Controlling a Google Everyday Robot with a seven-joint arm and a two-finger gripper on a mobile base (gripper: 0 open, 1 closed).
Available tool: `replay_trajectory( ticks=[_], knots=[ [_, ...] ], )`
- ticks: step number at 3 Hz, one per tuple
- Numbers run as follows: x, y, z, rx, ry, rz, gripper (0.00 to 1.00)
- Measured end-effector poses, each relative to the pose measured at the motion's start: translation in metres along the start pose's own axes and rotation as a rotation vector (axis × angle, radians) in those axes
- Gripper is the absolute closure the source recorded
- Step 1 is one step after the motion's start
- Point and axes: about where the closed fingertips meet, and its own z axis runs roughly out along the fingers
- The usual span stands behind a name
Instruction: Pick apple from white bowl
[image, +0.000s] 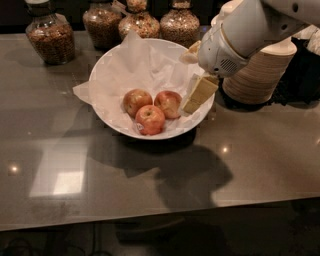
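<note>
One white bowl (107, 75) near the counter's (150, 190) back edge holds three fruits: the apple (168, 103), rightmost, and two other apples (136, 101). One gripper (194, 104) hangs at the bowl's right rim, just beside the apple. It is wide open.

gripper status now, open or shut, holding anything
Gripper: open; it hangs over the white bowl's right side, next to the apple, which lies in the bowl.

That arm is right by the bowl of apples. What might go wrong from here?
1. The gripper hangs low over the white bowl's right rim; it might knock or tip the bowl.
2. The apple touches the sticker apple and a duller apple, so the grasp may shove or take a neighbour.
3. The crumpled paper lining might get pinched too.
</note>
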Motion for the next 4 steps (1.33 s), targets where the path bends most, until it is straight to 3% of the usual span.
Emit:
replay_trajectory(
  ticks=[1,4],
  knots=[
    [0.002,-0.002,0.015,-0.01,0.01,-0.006,0.23],
    [0.013,-0.013,0.054,-0.051,0.002,-0.022,0.24]
  ],
)
